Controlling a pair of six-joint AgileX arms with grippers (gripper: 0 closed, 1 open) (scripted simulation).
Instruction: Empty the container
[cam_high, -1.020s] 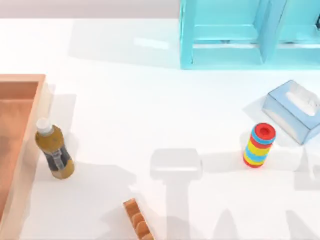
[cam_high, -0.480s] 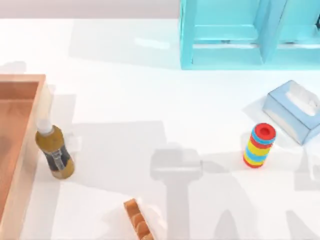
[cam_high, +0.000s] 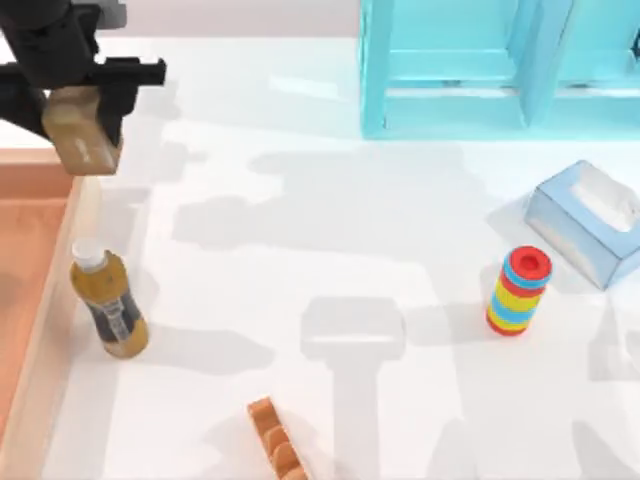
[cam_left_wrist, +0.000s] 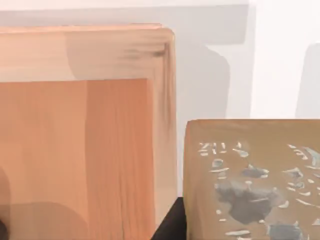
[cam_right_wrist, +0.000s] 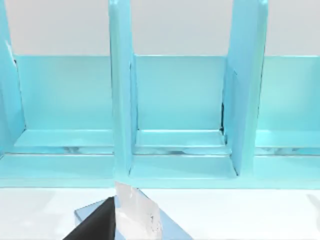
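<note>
Left tool (cam_high: 80, 125): raised at the far left of the counter (cam_high: 300, 230), clamped on a small tan box (cam_high: 82, 140), just beyond the tray's far right corner. In the left wrist view the box (cam_left_wrist: 252, 180) hangs beside that corner, printed face to the camera, above bare counter.

Tray (cam_high: 40, 330): shallow, orange-brown wood, low walls, at the counter's left edge, partly cut off by the frame. Its visible floor is bare; the left wrist view shows the corner wall (cam_left_wrist: 162, 125) and plain floor.

Bottle (cam_high: 108, 305): amber, white cap, dark label, standing on the counter just beside the tray's right wall, outside it.

Shelf (cam_high: 500, 70): turquoise, open compartments, far right of the counter.

Tissue box (cam_high: 590, 220): pale blue, right side, near the shelf.

Ring stack (cam_high: 518, 290): red, blue and yellow, upright, just beside the tissue box.

Bread (cam_high: 275, 445): sliced row, near edge, centre-left.

Right tool: state cannot tell; its wrist view faces the shelf (cam_right_wrist: 175, 115) over the tissue box (cam_right_wrist: 135, 215).
</note>
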